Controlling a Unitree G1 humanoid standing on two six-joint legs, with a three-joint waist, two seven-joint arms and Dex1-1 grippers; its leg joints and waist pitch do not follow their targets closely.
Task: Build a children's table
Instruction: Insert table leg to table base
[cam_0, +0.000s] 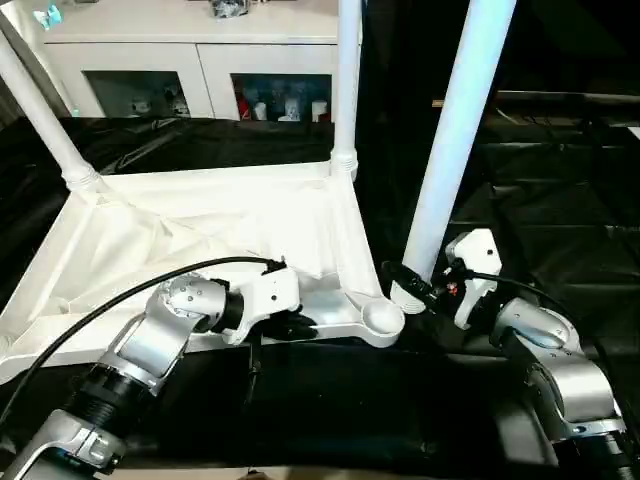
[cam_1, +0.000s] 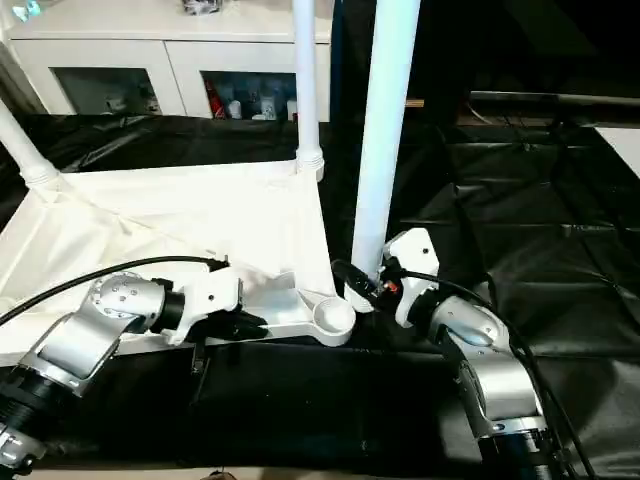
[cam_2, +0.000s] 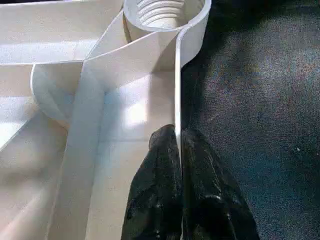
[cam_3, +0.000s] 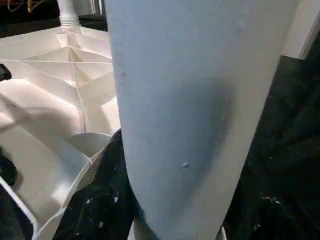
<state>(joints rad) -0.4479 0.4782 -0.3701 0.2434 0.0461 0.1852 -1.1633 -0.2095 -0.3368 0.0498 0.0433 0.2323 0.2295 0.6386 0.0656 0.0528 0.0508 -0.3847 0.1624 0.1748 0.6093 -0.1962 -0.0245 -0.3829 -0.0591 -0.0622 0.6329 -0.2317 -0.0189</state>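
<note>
The white tabletop (cam_0: 200, 230) lies upside down on black cloth. Two white legs stand in its far corner sockets, one on the left (cam_0: 40, 110) and one on the right (cam_0: 347, 80). My left gripper (cam_0: 300, 325) is shut on the thin front rim (cam_2: 177, 75), close to the empty near-right socket (cam_0: 382, 318), and both black fingers (cam_2: 160, 190) pinch the rim wall. My right gripper (cam_0: 405, 280) is shut on the lower end of a third leg (cam_0: 455, 130), whose shaft (cam_3: 190, 100) rises steeply. That leg's foot sits just right of the empty socket, outside it.
A white cabinet (cam_0: 200, 60) with glass doors stands behind the tabletop. Crinkled black cloth (cam_0: 560, 220) covers the surface to the right and front. A black cable (cam_0: 120, 300) runs along my left forearm.
</note>
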